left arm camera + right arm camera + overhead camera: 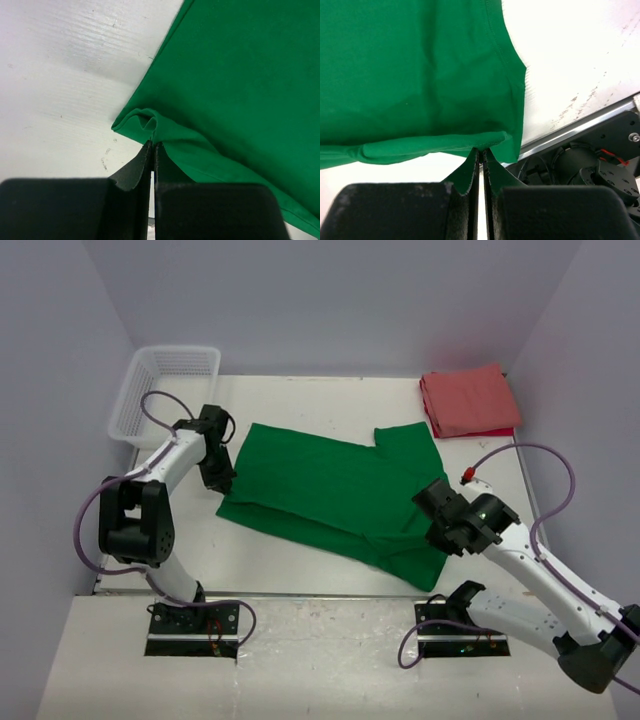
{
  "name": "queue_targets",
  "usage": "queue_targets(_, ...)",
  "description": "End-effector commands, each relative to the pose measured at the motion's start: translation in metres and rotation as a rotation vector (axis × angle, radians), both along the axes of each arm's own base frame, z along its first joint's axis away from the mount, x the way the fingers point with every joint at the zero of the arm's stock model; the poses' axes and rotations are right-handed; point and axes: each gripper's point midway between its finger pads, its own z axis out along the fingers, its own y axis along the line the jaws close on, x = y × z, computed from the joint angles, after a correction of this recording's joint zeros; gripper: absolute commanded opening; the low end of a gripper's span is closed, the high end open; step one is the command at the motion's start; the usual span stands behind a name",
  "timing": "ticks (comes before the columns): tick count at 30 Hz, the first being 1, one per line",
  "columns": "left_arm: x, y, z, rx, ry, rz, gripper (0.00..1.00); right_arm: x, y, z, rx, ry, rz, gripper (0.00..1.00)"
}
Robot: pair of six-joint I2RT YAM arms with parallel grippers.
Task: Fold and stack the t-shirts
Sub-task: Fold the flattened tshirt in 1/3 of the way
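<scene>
Nearest, at 5 o'clock on the table [300, 575]: right gripper [422, 530], clenched on the green shirt [320, 480], fingers pressed together over a doubled edge of cloth by the shirt's near right corner. From the right wrist, seen pinching that rolled edge just beside a stitched hem, with the table's metal rim and an arm base [590, 170] behind at 4 o'clock. Further in, at 9 o'clock: left gripper [224, 480], likewise clenched on the green shirt, nipping its left corner. From the left wrist, cloth puckered into a small raised curl right at the fingertips, bare white table at 10 o'clock of it. Between the two grippers, spread across the table's middle: the green shirt, slanting from 9 o'clock down to 5 o'clock, mostly flat, with a long crease along its near edge and one short sleeve pointing to 1 o'clock. Farther off, at 1 o'clock in the far right corner: red shirt [468, 400], folded into a rectangle, just beside the green sleeve tip; touching or not, cannot tell. Farthest, at 11 o'clock: white mesh basket [165, 390], well apart from both shirts.
</scene>
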Motion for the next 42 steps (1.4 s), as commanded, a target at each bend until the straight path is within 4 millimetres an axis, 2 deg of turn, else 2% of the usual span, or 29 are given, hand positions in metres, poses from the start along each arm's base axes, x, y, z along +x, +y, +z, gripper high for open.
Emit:
queue_targets(1, 0.015, -0.001, 0.000, 0.001, -0.036, -0.028, 0.00, -0.005, -0.009, -0.002, -0.072, 0.062, 0.019, 0.00)
queue_targets(7, 0.023, -0.001, -0.004, 0.007, -0.040, -0.036, 0.00, 0.002, -0.003, -0.009, -0.082, 0.077, 0.044, 0.00)
queue_targets(10, 0.030, -0.009, -0.007, -0.030, -0.055, -0.054, 0.00, 0.009, -0.003, -0.012, -0.108, 0.085, 0.047, 0.00)
queue_targets(13, 0.039, -0.013, -0.003, -0.049, -0.090, -0.063, 0.02, 0.022, -0.002, -0.014, -0.132, 0.082, 0.053, 0.00)
queue_targets(14, 0.042, -0.011, -0.002, -0.039, -0.094, -0.060, 0.06, 0.028, 0.000, -0.016, -0.148, 0.080, 0.055, 0.00)
queue_targets(16, 0.053, -0.011, 0.003, -0.031, -0.127, -0.057, 0.19, 0.038, 0.000, -0.015, -0.171, 0.079, 0.057, 0.00)
queue_targets(18, 0.058, -0.012, 0.009, -0.034, -0.144, -0.050, 0.52, 0.048, 0.001, -0.021, -0.210, 0.098, 0.059, 0.02)
queue_targets(19, 0.067, -0.014, 0.019, -0.047, -0.189, -0.051, 0.64, 0.051, 0.003, -0.023, -0.216, 0.106, 0.062, 0.02)
queue_targets(20, 0.070, -0.015, 0.024, -0.044, -0.216, -0.051, 0.70, 0.055, 0.005, -0.025, -0.219, 0.104, 0.064, 0.03)
queue_targets(21, 0.072, -0.015, 0.030, -0.039, -0.242, -0.048, 0.85, 0.058, 0.007, -0.031, -0.235, 0.125, 0.067, 0.03)
queue_targets(23, 0.076, -0.013, 0.045, -0.023, -0.314, -0.056, 0.97, 0.063, 0.008, -0.036, -0.244, 0.125, 0.068, 0.02)
queue_targets(24, 0.074, -0.009, 0.049, 0.003, -0.321, -0.042, 0.98, 0.063, 0.008, -0.039, -0.253, 0.138, 0.065, 0.02)
queue_targets(25, 0.071, -0.003, 0.062, 0.033, -0.358, -0.022, 0.98, 0.064, 0.009, -0.041, -0.257, 0.139, 0.069, 0.02)
queue_targets(27, 0.060, 0.000, 0.073, 0.056, -0.395, -0.023, 0.99, 0.065, 0.009, -0.043, -0.262, 0.142, 0.074, 0.01)
queue_targets(30, 0.044, -0.008, 0.072, 0.008, -0.385, -0.053, 0.97, 0.070, 0.008, -0.042, -0.259, 0.131, 0.065, 0.01)
queue_targets(35, 0.020, -0.032, 0.050, -0.099, -0.359, -0.113, 0.90, 0.076, 0.004, -0.040, -0.263, 0.126, 0.053, 0.02)
queue_targets(40, 0.006, -0.040, 0.022, -0.148, -0.295, -0.134, 0.88, 0.084, -0.004, -0.045, -0.277, 0.151, 0.034, 0.03)
queue_targets(42, 0.001, -0.043, 0.010, -0.168, -0.270, -0.141, 0.88, 0.090, -0.008, -0.052, -0.288, 0.165, 0.044, 0.08)
